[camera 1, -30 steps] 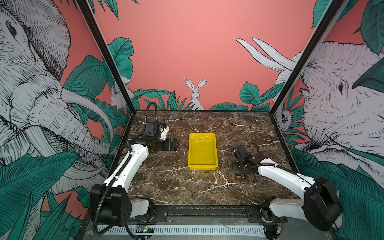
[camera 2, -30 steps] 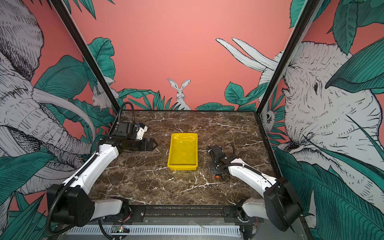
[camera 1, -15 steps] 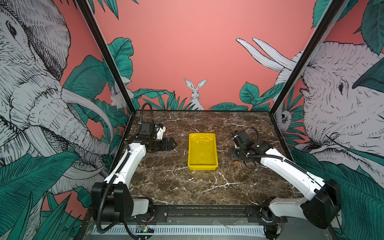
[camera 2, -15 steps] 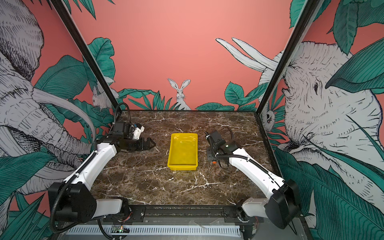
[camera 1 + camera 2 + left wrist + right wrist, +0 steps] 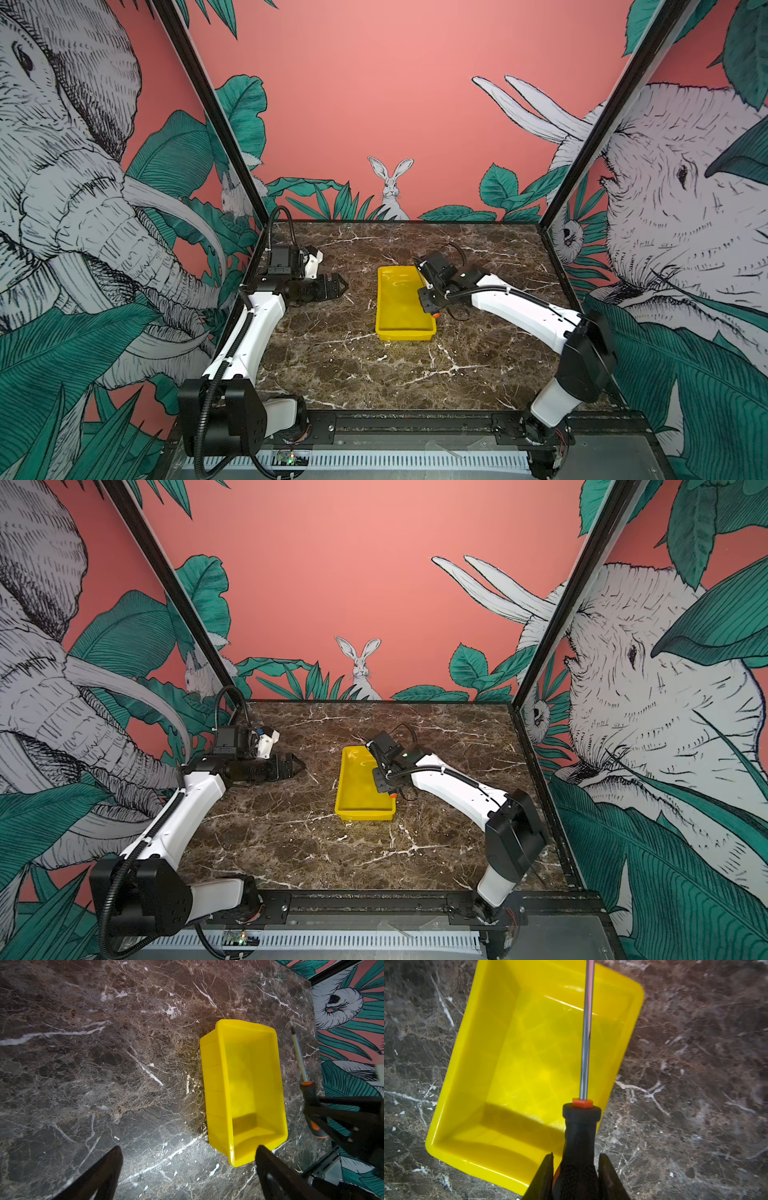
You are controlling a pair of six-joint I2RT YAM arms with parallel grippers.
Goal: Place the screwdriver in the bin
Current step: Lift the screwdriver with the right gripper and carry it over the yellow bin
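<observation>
Right tool: I see it clenched on the black handle of the screwdriver, one finger on each side of the grip.
Screwdriver: held off the tabletop; in the right wrist view its shiny shaft runs out over the inside of the bin, with the handle collar above the bin's rim. In a top view only its orange butt end peeks out under the tool, at the bin's right rim.
Bin: I see it yellow and shallow near the middle of the tabletop, long side running away from me, nothing lying inside it in either wrist view.
Left tool: I see it released, its two dark fingers standing well apart in the left wrist view, nothing between them; it hangs left of the bin, apart from it.
Left wrist view: the bin lies beyond the finger tips, the held screwdriver on its far side.
</observation>
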